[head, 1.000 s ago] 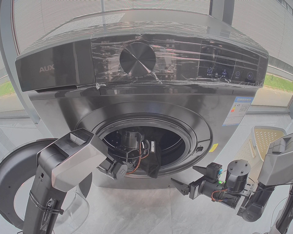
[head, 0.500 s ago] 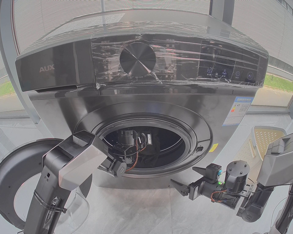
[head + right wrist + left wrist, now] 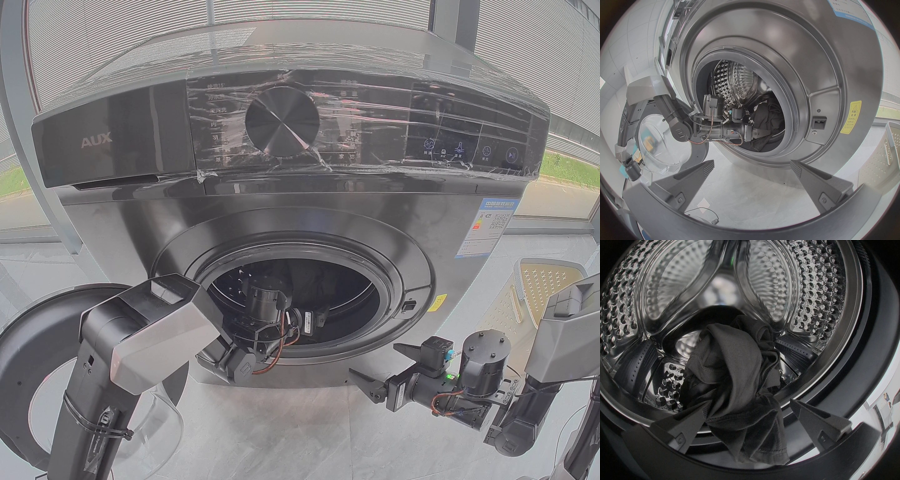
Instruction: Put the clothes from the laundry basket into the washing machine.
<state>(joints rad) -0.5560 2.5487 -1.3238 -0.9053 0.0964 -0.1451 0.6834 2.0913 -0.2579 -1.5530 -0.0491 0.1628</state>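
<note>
Our left gripper [image 3: 750, 402] sits at the mouth of the drum [image 3: 803, 287] with its fingers spread wide and nothing pinched between them. The dark garment [image 3: 734, 365] lies heaped just beyond them on the drum's front floor, one hem spilling over the door seal [image 3: 875, 343]. We read the spread as a release: the cloth rests there by its own weight (though that trailing hem may want a nudge inward before the door [image 3: 25, 350] can shut). Our right gripper [image 3: 375, 357], fingers likewise apart and empty, hangs low before the washing machine [image 3: 350, 206], right of the opening and clear of the left arm. Beyond it stands the pale perforated laundry basket [image 3: 550, 287]; we cannot see its bottom.
</note>
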